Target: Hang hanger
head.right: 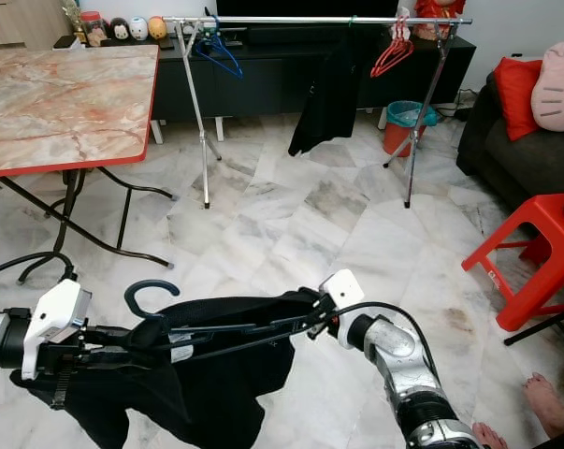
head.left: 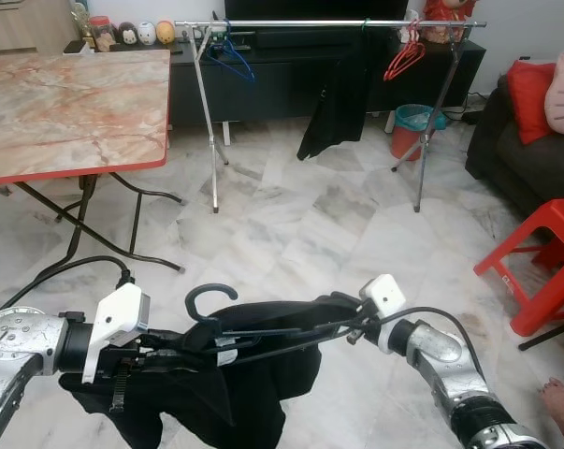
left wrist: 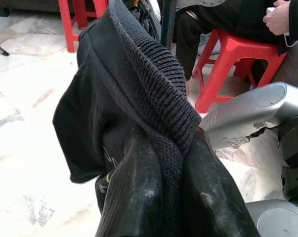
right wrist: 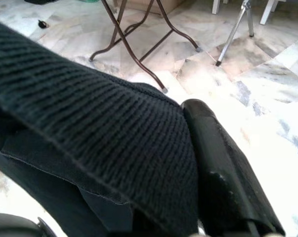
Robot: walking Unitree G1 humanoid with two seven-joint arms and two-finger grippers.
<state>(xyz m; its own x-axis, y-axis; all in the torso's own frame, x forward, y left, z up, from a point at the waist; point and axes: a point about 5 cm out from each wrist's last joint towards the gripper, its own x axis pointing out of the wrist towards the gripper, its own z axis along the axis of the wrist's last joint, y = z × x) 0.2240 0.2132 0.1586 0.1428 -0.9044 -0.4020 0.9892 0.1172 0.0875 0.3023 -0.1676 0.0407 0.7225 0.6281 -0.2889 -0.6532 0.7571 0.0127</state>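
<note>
The robot is holding a black garment (head.left: pixel 216 374) on a dark hanger (head.left: pixel 209 301) low in front of its body, well short of the clothes rack (head.left: pixel 328 22) standing across the marble floor. The left gripper (head.left: pixel 183 348) is reaching in from the side away from the rack's red stool (head.left: pixel 543 262) end; its two black fingers (left wrist: pixel 139 197) are closing on the garment's ribbed collar, pinching the fold between them. The right gripper (head.left: pixel 291 337) is coming in from the opposite side, its long fingers at the garment's ribbed edge, one in plain view outside the cloth; how far apart they are cannot be told. The hanger's hook is sticking up between the two grippers, nearer the left one. On the rack a blue hanger (head.left: pixel 230 54), a dark garment (head.left: pixel 333 103) and red hangers (head.left: pixel 405 58) are hanging.
</note>
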